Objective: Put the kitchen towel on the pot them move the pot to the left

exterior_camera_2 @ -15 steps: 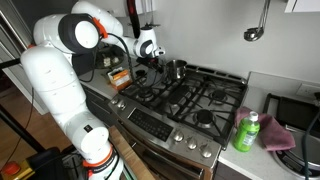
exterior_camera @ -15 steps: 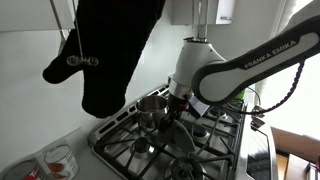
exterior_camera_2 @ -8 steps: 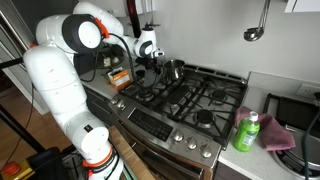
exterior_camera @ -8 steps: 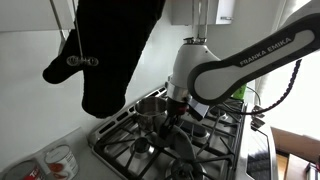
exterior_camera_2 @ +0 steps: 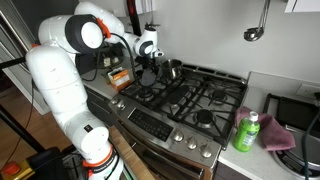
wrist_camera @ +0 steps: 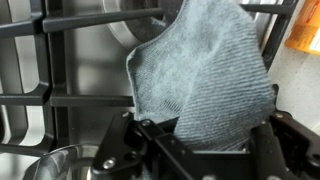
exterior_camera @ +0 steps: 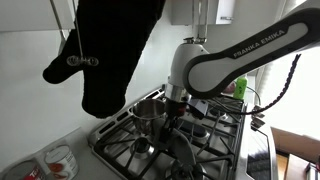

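My gripper (wrist_camera: pixel 205 142) is shut on a grey ribbed kitchen towel (wrist_camera: pixel 205 75), which hangs from the jaws over the black stove grates. The small shiny steel pot (exterior_camera: pixel 148 104) stands on a back burner just beside the gripper (exterior_camera: pixel 172 104). Its rim shows at the bottom left corner of the wrist view (wrist_camera: pixel 50 165). In an exterior view the pot (exterior_camera_2: pixel 173 70) stands right next to the gripper (exterior_camera_2: pixel 150 64). The towel is against the pot and is hard to make out in both exterior views.
A gas stove (exterior_camera_2: pixel 185 100) with black grates. A black oven mitt (exterior_camera: pixel 110 50) and a ladle (exterior_camera: pixel 75 60) hang close to one camera. A green bottle (exterior_camera_2: pixel 246 132) and a dark round object are on the counter, and boxes (exterior_camera_2: pixel 118 78) beside the stove.
The gripper has shifted slightly with the towel still in its jaws. The pot has moved slightly along with it.
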### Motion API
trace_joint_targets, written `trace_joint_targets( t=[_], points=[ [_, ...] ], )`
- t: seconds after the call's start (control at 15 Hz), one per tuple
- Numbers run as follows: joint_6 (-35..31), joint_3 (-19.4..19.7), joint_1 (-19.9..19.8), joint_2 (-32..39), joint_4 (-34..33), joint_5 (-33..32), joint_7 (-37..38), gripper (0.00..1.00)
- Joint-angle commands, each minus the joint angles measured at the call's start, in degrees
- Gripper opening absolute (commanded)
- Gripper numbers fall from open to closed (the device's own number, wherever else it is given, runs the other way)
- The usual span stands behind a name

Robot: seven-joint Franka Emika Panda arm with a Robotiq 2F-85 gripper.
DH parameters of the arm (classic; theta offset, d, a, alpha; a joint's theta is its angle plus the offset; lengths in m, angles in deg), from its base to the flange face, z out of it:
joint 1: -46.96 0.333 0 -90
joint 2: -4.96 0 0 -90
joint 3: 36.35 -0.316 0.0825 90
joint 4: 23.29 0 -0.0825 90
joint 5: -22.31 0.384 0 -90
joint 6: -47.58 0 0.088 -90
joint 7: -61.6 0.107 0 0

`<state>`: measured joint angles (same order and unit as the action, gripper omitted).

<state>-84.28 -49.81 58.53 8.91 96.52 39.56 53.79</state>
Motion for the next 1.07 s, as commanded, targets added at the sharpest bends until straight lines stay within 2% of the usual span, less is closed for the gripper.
trace_joint_targets(
  t=[0.0, 0.8, 1.0],
  points=[
    [3.7, -0.3, 0.1, 0.5, -1.5, 2.6, -3.5, 0.00],
    [9.1, -0.8, 0.1, 0.6, -2.0, 6.5, -7.0, 0.00],
    [11.5, -0.7, 0.2, 0.7, -2.4, 5.5, -4.6, 0.00]
  ],
)
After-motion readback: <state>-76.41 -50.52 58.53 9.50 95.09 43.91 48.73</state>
